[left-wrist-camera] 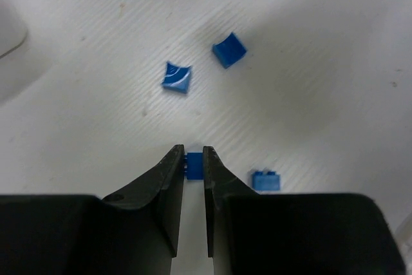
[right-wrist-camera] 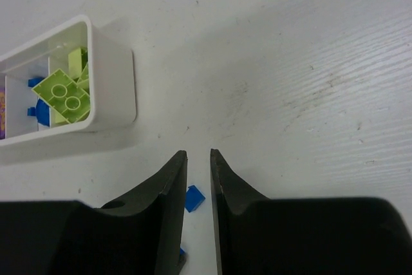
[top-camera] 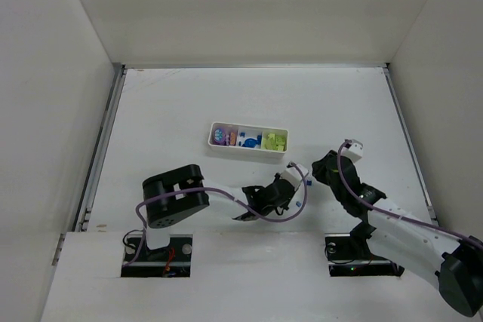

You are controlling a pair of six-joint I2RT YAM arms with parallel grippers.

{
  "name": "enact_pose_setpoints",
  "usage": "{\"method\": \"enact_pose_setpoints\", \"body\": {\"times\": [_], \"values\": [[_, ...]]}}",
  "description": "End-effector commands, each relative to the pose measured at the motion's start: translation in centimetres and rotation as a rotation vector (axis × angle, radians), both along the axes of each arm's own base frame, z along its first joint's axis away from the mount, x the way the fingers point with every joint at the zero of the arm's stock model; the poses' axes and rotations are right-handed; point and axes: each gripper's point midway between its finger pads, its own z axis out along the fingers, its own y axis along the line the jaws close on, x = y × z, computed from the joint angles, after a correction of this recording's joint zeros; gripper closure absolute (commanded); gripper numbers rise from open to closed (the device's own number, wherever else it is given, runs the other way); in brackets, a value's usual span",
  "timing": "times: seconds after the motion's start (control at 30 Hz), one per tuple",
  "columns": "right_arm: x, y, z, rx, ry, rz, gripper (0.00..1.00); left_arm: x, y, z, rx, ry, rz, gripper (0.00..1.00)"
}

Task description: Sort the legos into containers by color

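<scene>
Toward the middle of the table [top-camera: 166, 111], the tray [top-camera: 247, 149] holds a purple brick [top-camera: 219, 136] in its left compartment, blue bricks [top-camera: 246, 142] in the middle one and yellow-green bricks [top-camera: 273, 141] in the right one. Just right of the tray and nearer the bases, the left gripper [left-wrist-camera: 194, 156] has its jaws almost together, pinching a tiny blue brick [left-wrist-camera: 194, 167] at the fingertips. Three loose blue bricks lie on the table close by: two [left-wrist-camera: 176, 77] ahead of the tips and one [left-wrist-camera: 266, 180] beside the right finger. Further right, the right gripper [right-wrist-camera: 198, 154] hovers near the tray's yellow-green end. Its jaws are narrow, with a slim gap and nothing clamped at the tips. Another blue piece [right-wrist-camera: 194, 198] shows through that gap.
</scene>
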Motion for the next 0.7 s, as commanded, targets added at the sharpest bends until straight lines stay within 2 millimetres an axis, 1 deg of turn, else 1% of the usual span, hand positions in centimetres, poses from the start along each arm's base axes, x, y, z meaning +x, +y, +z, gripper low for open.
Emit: {"method": "enact_pose_setpoints", "body": {"times": [0.0,0.07,0.1,0.17,0.3,0.4,0.43,0.47,0.57,0.67], "values": [[0.0,0.8,0.9,0.028,-0.013,0.012,0.75,1.7,2.0,3.7,-0.072,-0.038,0.071,0.9],[-0.6,1.5,1.0,0.024,0.003,0.044,0.76,2.6,3.7,4.7,-0.105,-0.034,0.108,0.9],[-0.9,2.1,1.1,0.02,0.009,0.066,0.76,2.9,4.2,5.2,-0.121,-0.032,0.121,0.9],[-2.0,3.4,1.2,0.003,0.04,0.123,0.74,3.9,5.9,6.5,-0.162,-0.029,0.159,0.9],[-4.4,6.3,0.6,-0.098,0.119,0.267,0.65,5.6,8.6,8.5,-0.235,-0.021,0.214,0.89],[-5.7,7.7,0.4,-0.201,0.161,0.348,0.6,7.0,10.5,9.8,-0.283,-0.024,0.253,0.88],[-6.0,8.0,0.3,-0.24,0.173,0.372,0.59,7.5,11.2,10.1,-0.296,-0.027,0.265,0.88],[-6.2,8.1,0.3,-0.294,0.186,0.396,0.55,7.9,11.9,10.2,-0.304,-0.028,0.276,0.87],[-6.9,7.9,0.0,-0.42,0.227,0.448,0.47,8.7,13.7,10.5,-0.329,-0.036,0.306,0.87],[-7.5,7.1,-0.8,-0.511,0.284,0.482,0.46,8.8,14.8,10.8,-0.366,-0.037,0.322,0.87]]}}
